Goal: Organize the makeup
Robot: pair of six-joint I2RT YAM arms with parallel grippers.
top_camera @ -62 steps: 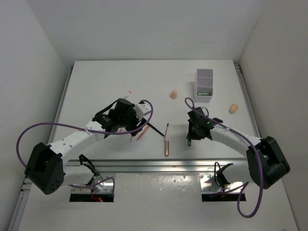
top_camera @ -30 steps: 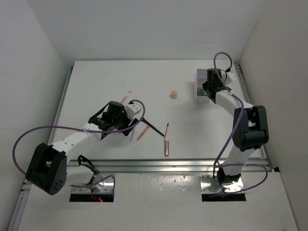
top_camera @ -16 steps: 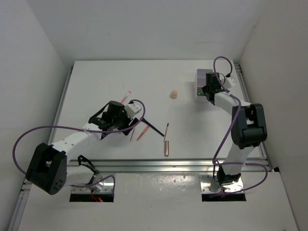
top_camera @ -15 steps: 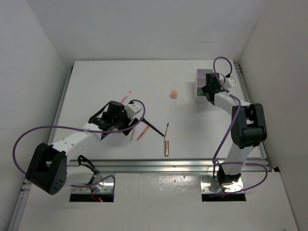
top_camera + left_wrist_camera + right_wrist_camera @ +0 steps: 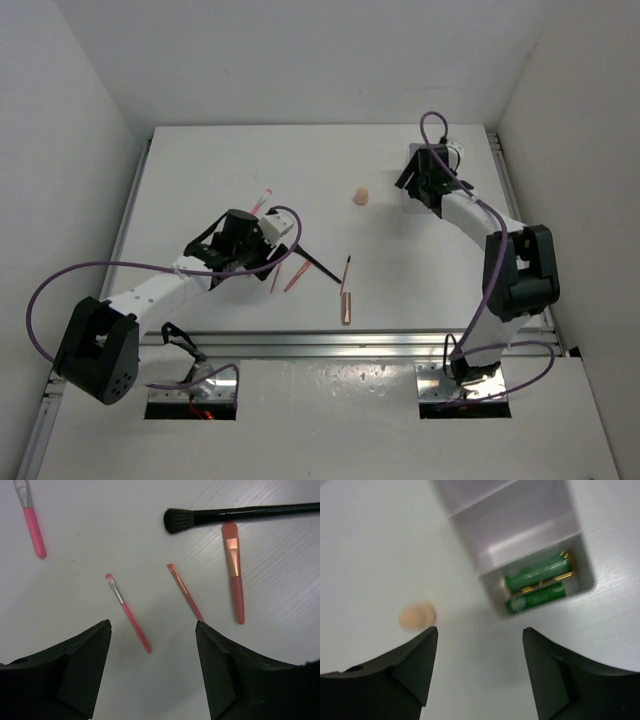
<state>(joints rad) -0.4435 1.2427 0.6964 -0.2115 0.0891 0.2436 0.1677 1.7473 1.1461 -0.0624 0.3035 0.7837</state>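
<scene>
My left gripper (image 5: pixel 152 626) stands open just above the table. Ahead of it lie a thin pink pencil brush (image 5: pixel 127 612), a thin orange one (image 5: pixel 185 591), a thicker coral brush (image 5: pixel 234 570), a black brush (image 5: pixel 240 514) and a pink-handled brush (image 5: pixel 32 522). My right gripper (image 5: pixel 480 629) is open and holds nothing. It hangs between the white compartment box (image 5: pixel 520 535) and a beige sponge (image 5: pixel 417 616). Two green tubes (image 5: pixel 537 577) lie in the box's nearest compartment. A rose-gold tube (image 5: pixel 346 305) lies at the table's middle front.
In the top view the right arm (image 5: pixel 470 210) reaches across the back right and covers most of the box. The sponge (image 5: pixel 361 195) sits alone left of it. A metal rail (image 5: pixel 330 345) runs along the near edge.
The right gripper has opened and swung from over the box to its left side, toward the sponge. The left arm has stayed put.
</scene>
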